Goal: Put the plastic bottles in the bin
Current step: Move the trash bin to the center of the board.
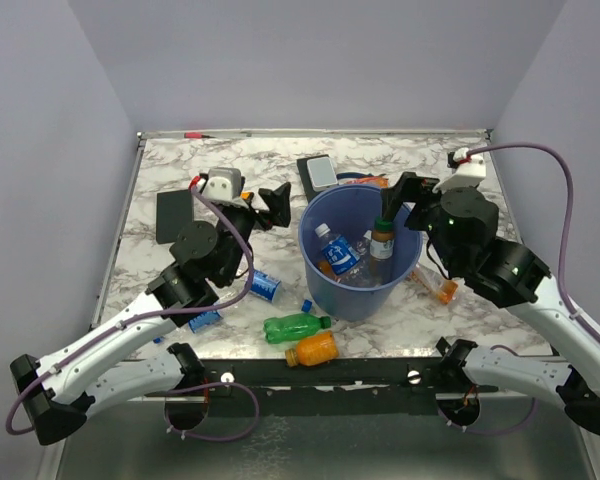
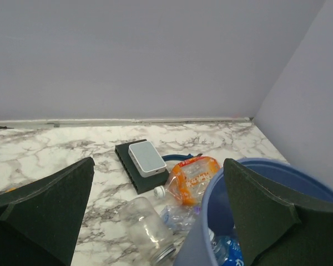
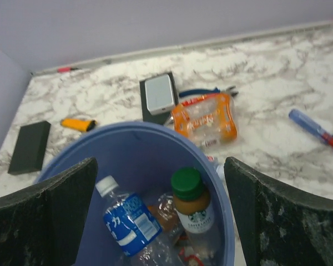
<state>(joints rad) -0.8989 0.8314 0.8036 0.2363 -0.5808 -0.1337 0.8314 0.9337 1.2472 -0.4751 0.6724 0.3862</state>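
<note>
Overhead, the right tool (image 3: 161, 191) gapes above the bin (image 1: 330, 290), brown bottle (image 1: 382, 240) upright inside; the left tool (image 2: 158, 194), also apart, hangs beside it. Green bottle (image 1: 295, 327) and orange bottle (image 1: 313, 349) lie on the desk (image 1: 230, 160) nearby; a careless reach could topple the bin.

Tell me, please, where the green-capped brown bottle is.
Top view: the brown bottle sits inside the blue bin, near its right wall, beside the blue-labelled bottle.

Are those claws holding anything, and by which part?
Nothing is held. The left gripper and right gripper are both open and empty, the right above the bin.
</note>
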